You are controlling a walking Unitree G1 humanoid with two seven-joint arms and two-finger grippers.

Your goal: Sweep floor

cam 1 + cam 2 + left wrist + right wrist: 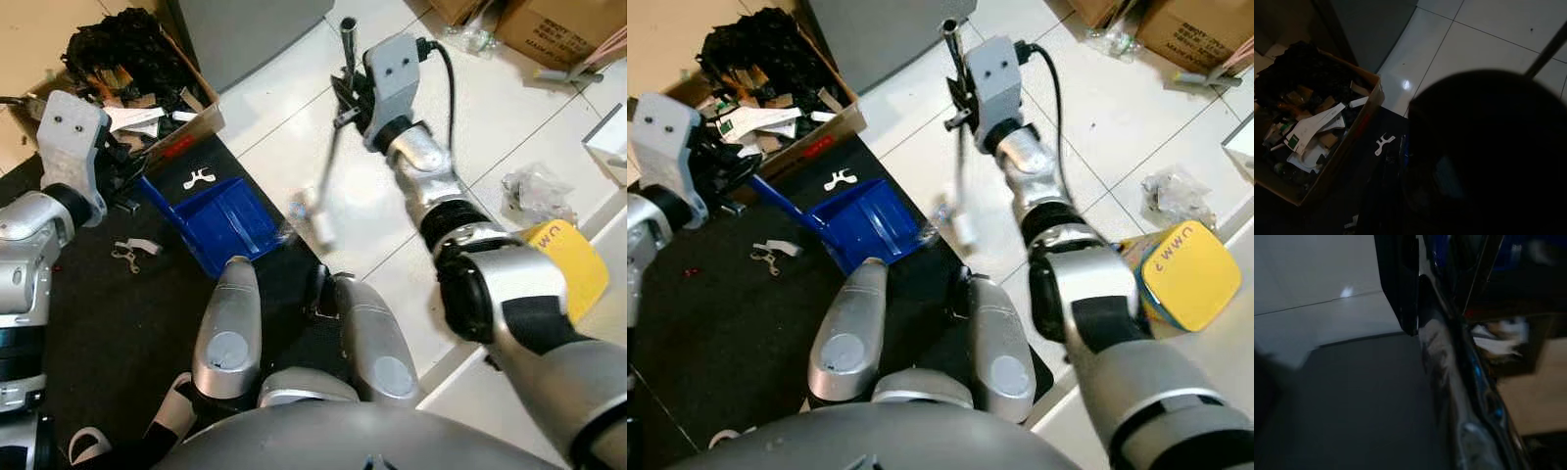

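Observation:
My right gripper [350, 96] is shut on the thin silver handle of a broom [333, 147], raised over the white tile floor [323, 117]. The handle runs down to a pale, motion-blurred brush head [320, 223] just off the mat's edge. A blue dustpan [227, 225] lies tilted on the black mat [88, 323], its mouth toward the brush. My left gripper [125, 174] is at the dustpan's handle [157, 193] and appears shut on it. In the right wrist view a black finger [1398, 279] lies beside the shiny handle [1444, 362]. The left wrist view is mostly dark.
An open cardboard box [191, 122] of black scraps and papers stands behind the dustpan. White clips [200, 178] lie on the mat. A grey cabinet [245, 29] is behind. A crumpled plastic bag [534, 191], a yellow object [573, 262] and cardboard boxes [558, 29] are on the right.

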